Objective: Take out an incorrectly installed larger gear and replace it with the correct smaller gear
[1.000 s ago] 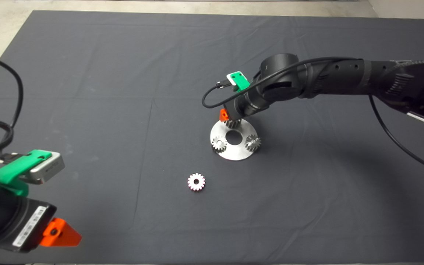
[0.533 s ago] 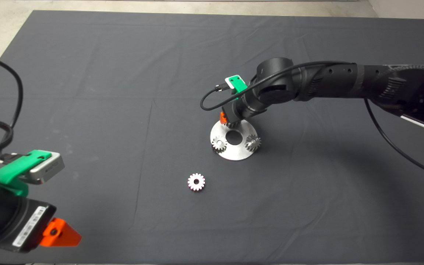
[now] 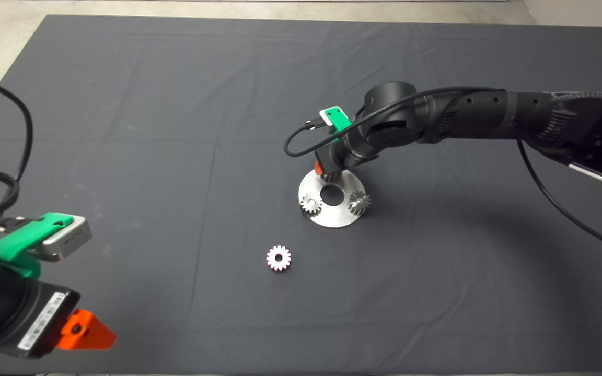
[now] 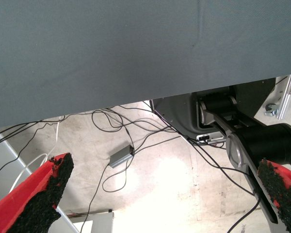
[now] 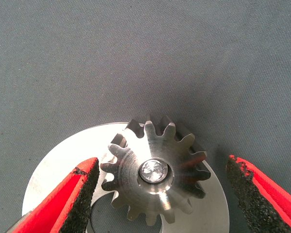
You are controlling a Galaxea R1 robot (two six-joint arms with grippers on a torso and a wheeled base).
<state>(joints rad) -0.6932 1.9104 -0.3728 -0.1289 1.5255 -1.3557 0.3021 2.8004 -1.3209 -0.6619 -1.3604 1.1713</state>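
Steel catches the light near the middle of the dark mat [image 3: 123, 104]: a flat round disc [image 3: 332, 215] with a centre hole, carrying three gears around that hole. The right gripper [image 3: 327, 172] hangs directly over the far one, the larger gear [image 5: 155, 172], a dark chunky gear with coarse flared teeth seated on a shiny pin. From the wrist camera its red fingers [image 5: 68, 194] stand wide apart, one on either side of the gear, neither pad touching the teeth. From above, the black wrist and a looping cable [image 3: 301, 141] hide most of that gear; only a red fingertip and a few teeth peek out. Two more small gears [image 3: 311, 203] sit on the disc's near half, left and right of the hole. The smaller gear [image 3: 279, 258], bright and fine-toothed, lies flat on the mat alone, nearer the front than the disc and apart from it. The left gripper [image 3: 84, 331] waits at the lower left edge, fingers [image 4: 43, 194] spread, its camera seeing the mat's edge, bare floor and loose cables [image 4: 121, 155].
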